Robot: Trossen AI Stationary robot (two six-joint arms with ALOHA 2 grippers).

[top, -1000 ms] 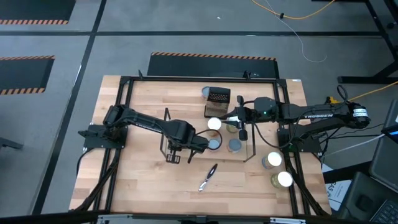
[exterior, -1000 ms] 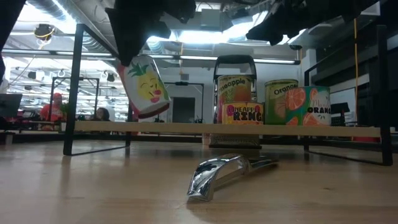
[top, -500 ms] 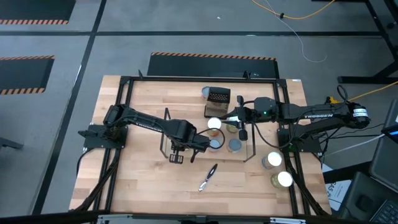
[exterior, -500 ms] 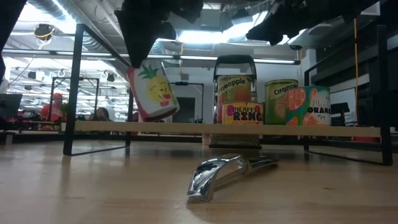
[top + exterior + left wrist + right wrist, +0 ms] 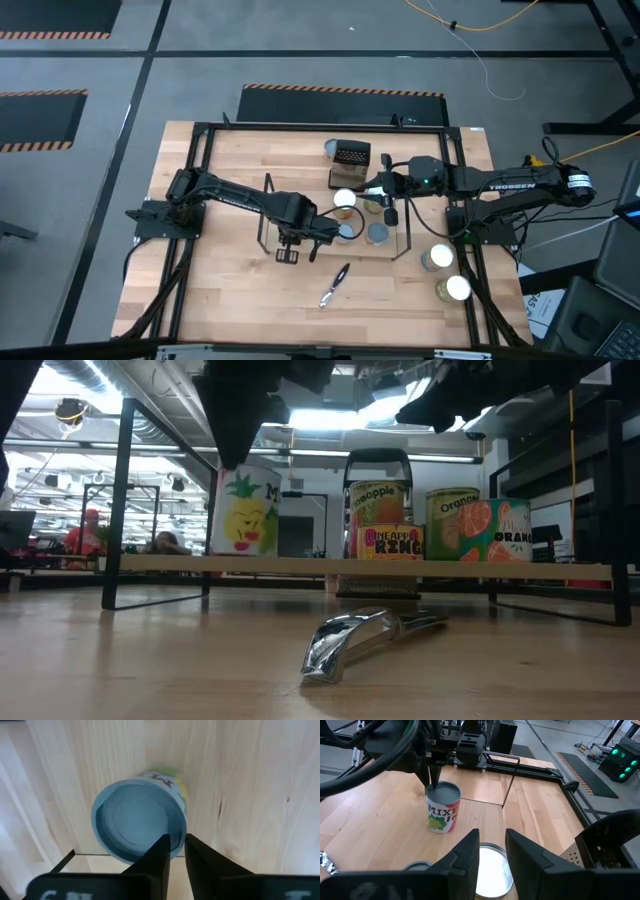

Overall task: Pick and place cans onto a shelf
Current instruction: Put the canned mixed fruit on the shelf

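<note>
— Stands where, the mixed-fruit can (image 5: 245,510)?

— Upright on the shelf (image 5: 300,564), at the board's 9 o'clock end in the low view, well apart from its neighbours. Pale-blue top, yellow and green fruit on the label.

— Hard to read anywhere?

— From above, yes: nearly all covered by the left gripper (image 5: 177,847), only a sliver of blue showing. From table height, just an "M" legible, the rest turned away. More lettering from the right wrist, cut at the label's curve.

— And the gripper against it?

— Directly over the can, tip down at the rim on the side toward 6 o'clock of the table. Touching the rim, by the look of the right wrist view. Pinching it or already loose: cannot tell. From table height, merely a dark mass above the can, cut off by the picture's top edge.

— Other arm?

— Right gripper (image 5: 492,857) at about 1 o'clock of the can, hovering above a silver-topped can (image 5: 492,875). Fingers parted, nothing between them. That tin's sides out of sight beneath.

— Around that?

— Toward 3 o'clock along the board: a pineapple tin (image 5: 376,505) behind a flat pineapple-rings tin (image 5: 390,542), then two orange tins (image 5: 452,515) side by side, the far one partly overlapping. At 6 o'clock of the shelf, a shiny metal tool (image 5: 365,635) flat on the table (image 5: 230,290). At 12 o'clock, a brown perforated box (image 5: 352,155). Off at 4 o'clock, two loose cans (image 5: 438,257), glare hiding their labels.
</note>
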